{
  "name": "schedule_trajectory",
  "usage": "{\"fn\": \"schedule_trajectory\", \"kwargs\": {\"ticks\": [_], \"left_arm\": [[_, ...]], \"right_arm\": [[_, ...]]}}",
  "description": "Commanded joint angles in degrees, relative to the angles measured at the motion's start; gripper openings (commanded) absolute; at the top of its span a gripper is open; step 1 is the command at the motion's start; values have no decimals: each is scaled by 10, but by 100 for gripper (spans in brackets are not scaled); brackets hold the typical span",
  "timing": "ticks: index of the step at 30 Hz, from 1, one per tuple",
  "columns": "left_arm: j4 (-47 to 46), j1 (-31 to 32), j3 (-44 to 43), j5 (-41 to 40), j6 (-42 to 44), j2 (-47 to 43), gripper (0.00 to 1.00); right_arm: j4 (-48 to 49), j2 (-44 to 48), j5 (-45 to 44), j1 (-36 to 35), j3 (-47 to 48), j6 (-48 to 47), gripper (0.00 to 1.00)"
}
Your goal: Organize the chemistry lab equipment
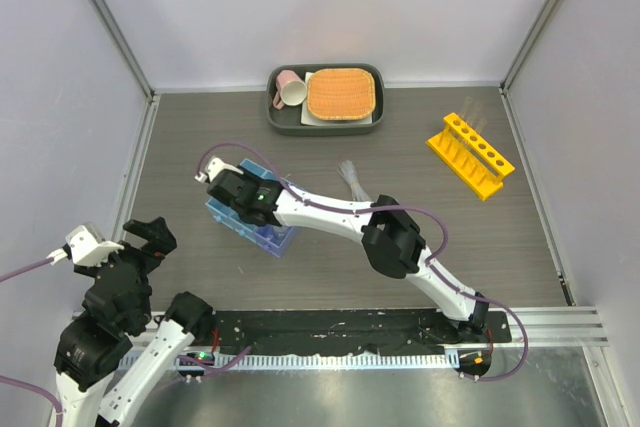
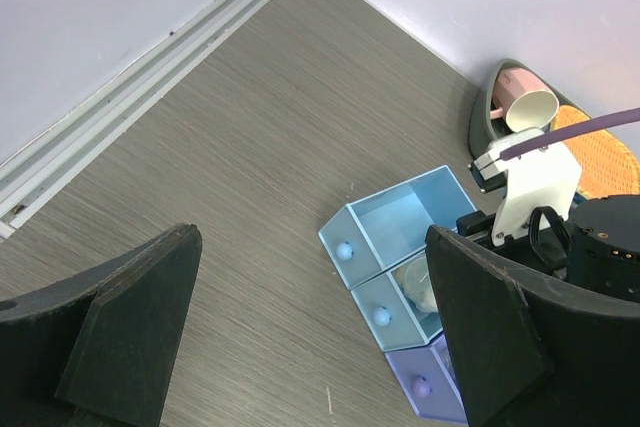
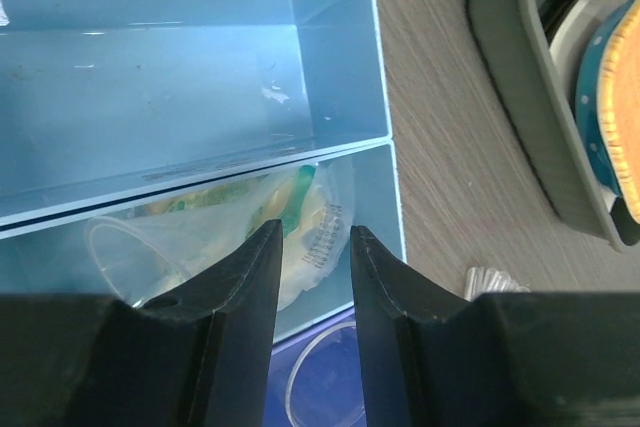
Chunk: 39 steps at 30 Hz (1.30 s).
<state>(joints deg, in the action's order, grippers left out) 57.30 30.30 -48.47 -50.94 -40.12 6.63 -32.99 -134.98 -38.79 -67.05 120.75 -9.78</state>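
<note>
Blue tray (image 1: 268,240) sat left of centre, three compartments in a row. Clear funnel (image 3: 150,242) lay on its side in the middle compartment. Clear beaker (image 3: 320,387) stood in the violet end compartment. Yellow rack (image 1: 470,154) stood far right, angled. Clear pipettes (image 1: 352,179) lay at centre.

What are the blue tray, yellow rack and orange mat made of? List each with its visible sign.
The blue tray is likely plastic, translucent and glossy: its thin walls catch light. The yellow rack is probably moulded plastic: opaque, with one even colour. The orange mat looks like woven fibre, matte, with a fine grid texture.
</note>
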Motion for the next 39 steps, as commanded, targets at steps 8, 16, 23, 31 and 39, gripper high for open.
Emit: {"fn": "schedule_trajectory", "kwargs": {"ticks": [8,16,23,31,39], "left_arm": [[-12,0,-9,-4,-3,1,100],[-11,0,-9,-3,-3,1,100],[-11,0,-9,-3,-4,-1,100],[-10,1,-8,-2,-4,1,100],[-14,0,-8,10,3,7,100]], "right_arm": [[-23,9,57,-38,-13,35,39],[-25,12,37,-62,-17,43,39],[-38,26,-64,-62,19,28,39],[-51,104,-92,-33,26,67,41],[-118,192,6,122,-18,181,48]]}}
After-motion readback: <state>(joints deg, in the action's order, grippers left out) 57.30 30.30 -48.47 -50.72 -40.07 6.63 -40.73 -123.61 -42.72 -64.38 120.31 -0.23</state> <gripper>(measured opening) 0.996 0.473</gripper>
